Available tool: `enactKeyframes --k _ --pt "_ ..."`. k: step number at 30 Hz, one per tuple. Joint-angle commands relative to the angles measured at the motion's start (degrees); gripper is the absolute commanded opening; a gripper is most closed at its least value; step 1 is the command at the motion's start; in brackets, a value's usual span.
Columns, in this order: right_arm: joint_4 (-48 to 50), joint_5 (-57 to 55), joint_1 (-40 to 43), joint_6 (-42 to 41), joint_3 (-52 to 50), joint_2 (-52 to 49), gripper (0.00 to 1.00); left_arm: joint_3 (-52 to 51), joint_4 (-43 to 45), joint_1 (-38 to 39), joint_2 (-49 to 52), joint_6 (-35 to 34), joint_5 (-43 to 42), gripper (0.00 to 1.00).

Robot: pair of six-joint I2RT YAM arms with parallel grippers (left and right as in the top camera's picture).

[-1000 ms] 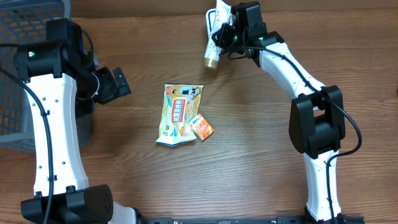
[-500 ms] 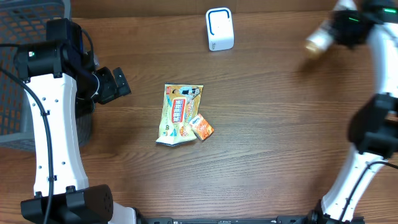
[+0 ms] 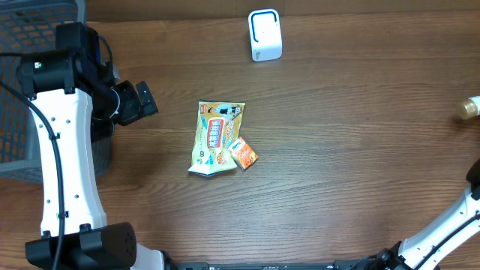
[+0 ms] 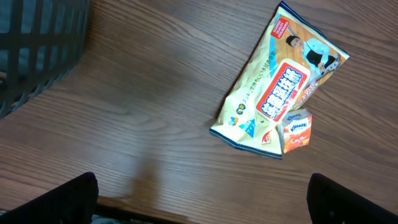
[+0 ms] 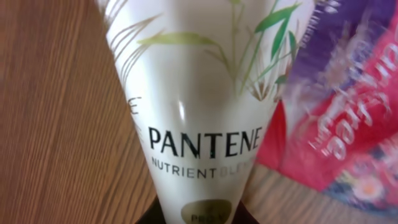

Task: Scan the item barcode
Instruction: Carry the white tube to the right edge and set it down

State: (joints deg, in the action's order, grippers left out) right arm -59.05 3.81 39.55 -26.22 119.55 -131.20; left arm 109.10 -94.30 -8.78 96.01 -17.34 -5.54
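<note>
Bag (image 3: pixel 216 137) flat mid-table, orange pack (image 3: pixel 244 153) touching its near right corner. Left of these, left gripper (image 3: pixel 137 102) spread wide, empty; basket (image 3: pixel 30 45) beyond. Far right, tube (image 3: pixel 470 108) clamped by right gripper, only its tip visible overhead. Purple pack (image 5: pixel 348 118) beside it, visible from the right wrist alone. Scanner (image 3: pixel 265 35) at far edge, well apart.

Surface (image 3: pixel 337 150): brown wood grain, boards running left to right in the overhead view. Lying flat near the centre is a yellow snack bag (image 3: pixel 216 136), long axis roughly front to back, slightly tilted. A small orange packet (image 3: pixel 244 154) touches the bag's lower right corner. A white box-shaped scanner (image 3: pixel 265 34) stands near the far edge, well apart from the bag. A dark mesh basket (image 3: pixel 30 75) sits at the left edge. The right wrist view shows a purple and red packet (image 5: pixel 348 124) lying on the wood, print blurred.
</note>
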Motion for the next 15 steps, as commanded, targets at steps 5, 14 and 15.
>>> enactKeyframes --k 5,14,15 --pt "11.3 7.8 -1.0 5.2 -0.8 2.6 0.04 0.0 0.1 -0.6 -0.1 1.1 0.0 1.0" --pt "14.2 -5.6 -0.8 -2.3 -1.0 -3.5 0.04 0.0 0.1 -0.6 -0.1 1.1 0.0 1.0" --pt "14.2 -6.4 -0.7 -2.3 -1.0 -4.4 0.04 0.0 0.1 -0.6 -0.1 1.0 0.0 1.0"
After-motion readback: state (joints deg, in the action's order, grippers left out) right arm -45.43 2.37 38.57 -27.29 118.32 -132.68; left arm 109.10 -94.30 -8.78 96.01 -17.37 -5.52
